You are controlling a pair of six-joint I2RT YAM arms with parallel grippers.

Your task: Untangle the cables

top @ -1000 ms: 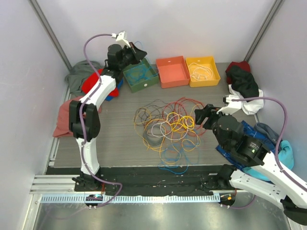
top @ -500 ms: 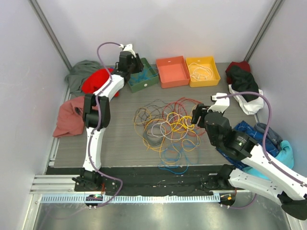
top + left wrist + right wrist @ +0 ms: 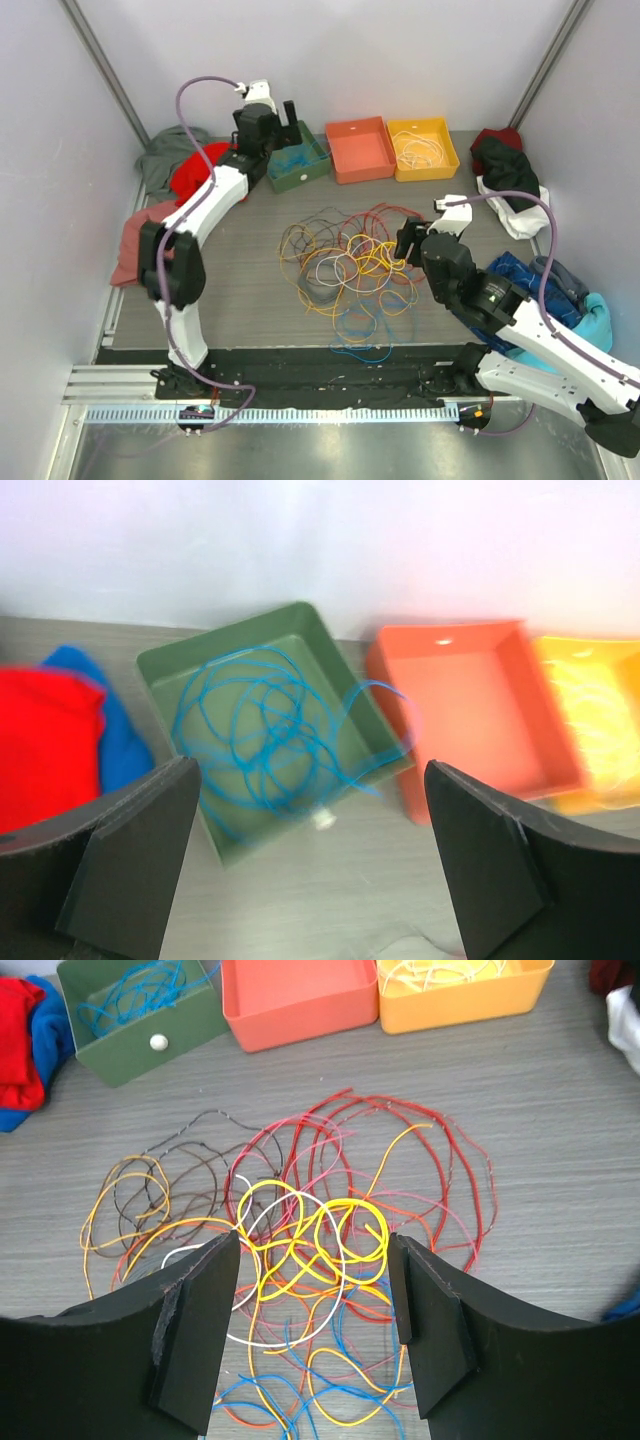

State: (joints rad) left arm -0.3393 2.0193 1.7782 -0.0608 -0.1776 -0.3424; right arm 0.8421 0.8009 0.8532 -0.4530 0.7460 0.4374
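Progress looks early to me. One thin blue cable [image 3: 265, 730] lies coiled in the olive-green plastic bin [image 3: 222, 633], and a pale whitish cable [image 3: 440, 970] sits in the yellow plastic bin [image 3: 460, 1005]. The orange plastic bin [image 3: 450, 630] between them holds nothing. The big pile of tangled thin cables [image 3: 345, 265] (yellow, red, brown, blue, white, orange) sits mid-way on the grey wood-grain table top [image 3: 550, 1110], well apart from the bins.

Your left gripper [image 3: 310, 780] hangs over the green bin with its jaws spread wide and nothing in them, so that side reads as a drop-off done. Your right gripper [image 3: 312, 1245] hovers high over the pile, jaws partly apart and empty, with the bright yellow loops [image 3: 300, 1260] framed right between the fingers. I'd guess yellow is your next pick. That calls for coming down on one strand only, somewhere the red and white ones don't cross it. Then lift slowly so the rest of the pile doesn't ride along.

On views: the left wrist shows a blue loop spilling over the green bin's rim on the orange-bin side, which is harder to make out from the top camera. The right wrist shows which strands cross the yellow, and from the top that's mush. Only the top camera shows both arms at once.
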